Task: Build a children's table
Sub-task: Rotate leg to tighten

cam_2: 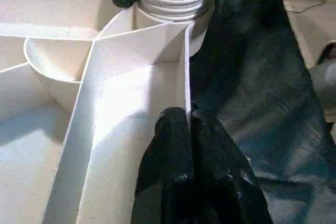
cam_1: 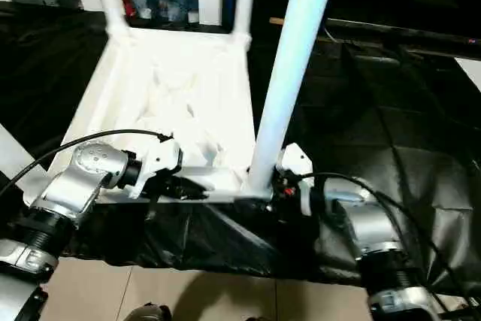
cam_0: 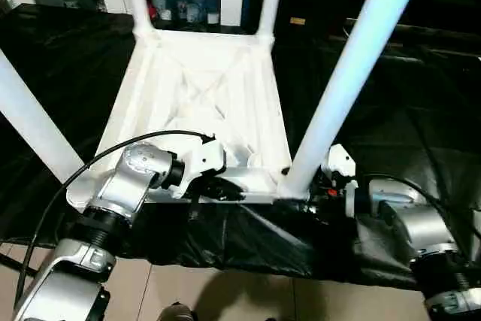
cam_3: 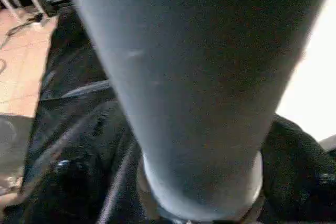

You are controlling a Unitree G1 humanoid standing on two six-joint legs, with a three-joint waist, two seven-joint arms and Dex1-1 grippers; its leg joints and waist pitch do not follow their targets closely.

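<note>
Silver forearms sit closest, w/ matte black fingers. Left gripper [cam_2: 184,145] is clenched on the thin near rim wall of the white plastic table top [cam_0: 199,92], pads pinching the upright rib. Top lies underside up on crinkly black sheeting [cam_0: 421,133], ribs crossing diagonally, round sockets at corners. Four tapered, smooth tube legs stand up from the sockets; near-right leg [cam_0: 353,65] has a ringed base. Right gripper [cam_0: 322,186] is at that leg's base, fingers either side; can't tell if grasping or loose.
</note>
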